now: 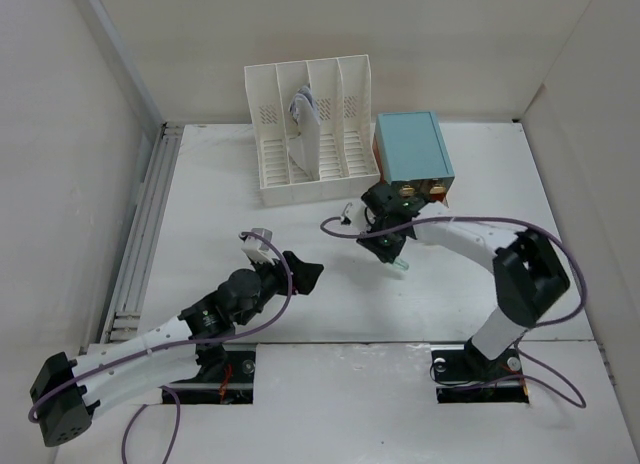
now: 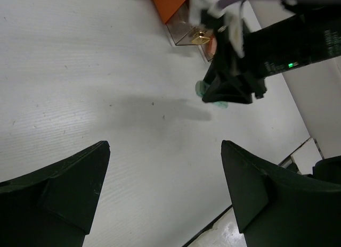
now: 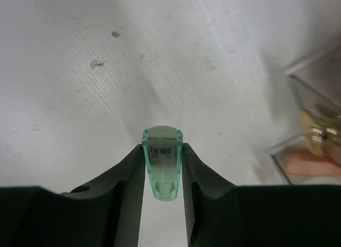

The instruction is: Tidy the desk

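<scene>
Above the desk [image 1: 215, 204]: one item gripped, not yet stowed
Right gripper [image 1: 395, 254] clamps a green translucent piece [image 3: 162, 156] near the teal drawer box [image 1: 412, 147]; left gripper [image 1: 308, 272] hovers empty, jaws apart.

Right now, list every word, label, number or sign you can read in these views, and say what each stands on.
On the green translucent piece held in the right gripper: a barcode sticker, print too small to read.
On the file rack, teal-topped drawer box and desk: no text visible.
</scene>
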### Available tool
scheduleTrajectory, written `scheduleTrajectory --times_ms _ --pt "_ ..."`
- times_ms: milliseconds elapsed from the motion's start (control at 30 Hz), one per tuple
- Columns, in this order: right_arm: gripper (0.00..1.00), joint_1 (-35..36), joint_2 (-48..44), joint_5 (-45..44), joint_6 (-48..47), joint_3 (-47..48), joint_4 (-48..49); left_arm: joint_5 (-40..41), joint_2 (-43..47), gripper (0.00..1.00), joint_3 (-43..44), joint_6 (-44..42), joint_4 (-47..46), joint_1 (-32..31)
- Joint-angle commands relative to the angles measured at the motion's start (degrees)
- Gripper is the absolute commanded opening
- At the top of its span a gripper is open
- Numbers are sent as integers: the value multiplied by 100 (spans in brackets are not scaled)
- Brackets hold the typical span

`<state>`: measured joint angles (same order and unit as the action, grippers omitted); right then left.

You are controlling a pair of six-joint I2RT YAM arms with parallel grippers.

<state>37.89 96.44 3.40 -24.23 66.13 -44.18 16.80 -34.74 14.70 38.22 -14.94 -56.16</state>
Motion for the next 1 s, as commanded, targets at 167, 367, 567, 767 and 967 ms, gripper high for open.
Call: scheduleTrajectory --times_ms 167,367,567,767,967 --pt "10 -694 -1646 -849 -231 418 745 25 -76 83 -11 -78 -228 -26" --pt "10 -1405 -1646 -1008 -1021 568 745 -89 -77 83 -11 -130 -290 -26" --pt "9 -2057 -1638 124 -2093 489 797 -89 -129 83 -11 -130 -343 -26" --pt "1 -2189 -1532 662 -3156 322 850 -89 -129 83 -11 -130 -343 -26" --pt "0 -2189 -1251 917 -3703 147 955 -142 -182 83 -11 -130 -396 -26"
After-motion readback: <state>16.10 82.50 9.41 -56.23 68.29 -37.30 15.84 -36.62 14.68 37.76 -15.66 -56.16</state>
